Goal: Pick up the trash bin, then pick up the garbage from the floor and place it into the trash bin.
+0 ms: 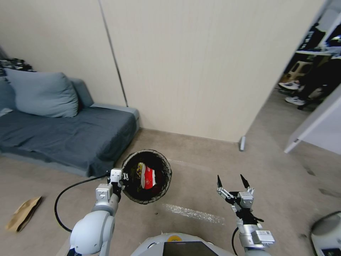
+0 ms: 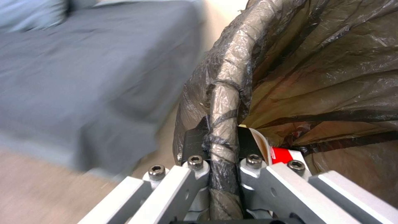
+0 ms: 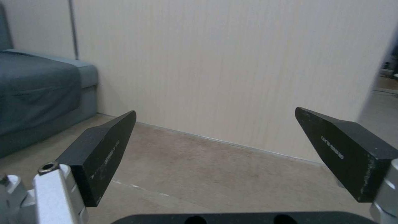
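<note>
- Gripping the trash bin (image 1: 146, 176) rim, left gripper (image 2: 224, 146) clamped so it carries along.
- Right gripper (image 1: 231, 182) beside bin, wide apart, empty, free for litter.
- Brown paper bag (image 1: 23, 213) well left of bin.

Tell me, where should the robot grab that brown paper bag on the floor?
Probably across the middle of the paper bag, coming straight down from above. It lies flat and crumpled, so raised creases give the fingers something to pinch. The open right gripper is free; the left gripper holds the bin.
</note>
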You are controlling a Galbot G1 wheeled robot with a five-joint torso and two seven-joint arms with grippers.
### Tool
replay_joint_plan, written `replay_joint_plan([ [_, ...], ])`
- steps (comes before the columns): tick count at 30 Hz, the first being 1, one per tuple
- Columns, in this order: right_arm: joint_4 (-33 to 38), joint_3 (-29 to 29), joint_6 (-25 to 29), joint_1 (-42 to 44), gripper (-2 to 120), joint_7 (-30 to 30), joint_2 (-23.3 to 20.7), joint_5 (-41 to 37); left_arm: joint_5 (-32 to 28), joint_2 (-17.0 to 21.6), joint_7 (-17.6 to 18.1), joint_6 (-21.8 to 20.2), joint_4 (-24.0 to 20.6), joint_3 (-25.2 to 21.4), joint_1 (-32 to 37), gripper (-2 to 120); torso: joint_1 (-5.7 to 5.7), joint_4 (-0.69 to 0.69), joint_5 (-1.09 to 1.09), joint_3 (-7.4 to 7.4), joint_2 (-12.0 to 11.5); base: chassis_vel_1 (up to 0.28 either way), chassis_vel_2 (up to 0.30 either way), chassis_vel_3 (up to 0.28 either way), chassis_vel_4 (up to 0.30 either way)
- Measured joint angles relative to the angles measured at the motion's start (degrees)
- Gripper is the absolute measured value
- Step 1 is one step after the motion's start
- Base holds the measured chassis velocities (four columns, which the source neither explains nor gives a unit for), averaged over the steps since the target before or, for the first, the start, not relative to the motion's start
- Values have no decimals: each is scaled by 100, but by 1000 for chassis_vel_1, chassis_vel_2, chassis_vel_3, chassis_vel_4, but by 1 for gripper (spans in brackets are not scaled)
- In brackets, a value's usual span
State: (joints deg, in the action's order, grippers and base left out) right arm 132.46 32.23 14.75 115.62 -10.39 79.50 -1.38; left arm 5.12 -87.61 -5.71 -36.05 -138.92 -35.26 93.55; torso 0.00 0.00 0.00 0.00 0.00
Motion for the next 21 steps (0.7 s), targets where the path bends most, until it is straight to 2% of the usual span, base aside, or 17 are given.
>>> replay_joint_plan([
  [21,-59,-46,-32,-26,100,-28,-7,-15,59,-10,-24,4,47,40,-56,1,0,0,0,0,0,124,128,128,119],
])
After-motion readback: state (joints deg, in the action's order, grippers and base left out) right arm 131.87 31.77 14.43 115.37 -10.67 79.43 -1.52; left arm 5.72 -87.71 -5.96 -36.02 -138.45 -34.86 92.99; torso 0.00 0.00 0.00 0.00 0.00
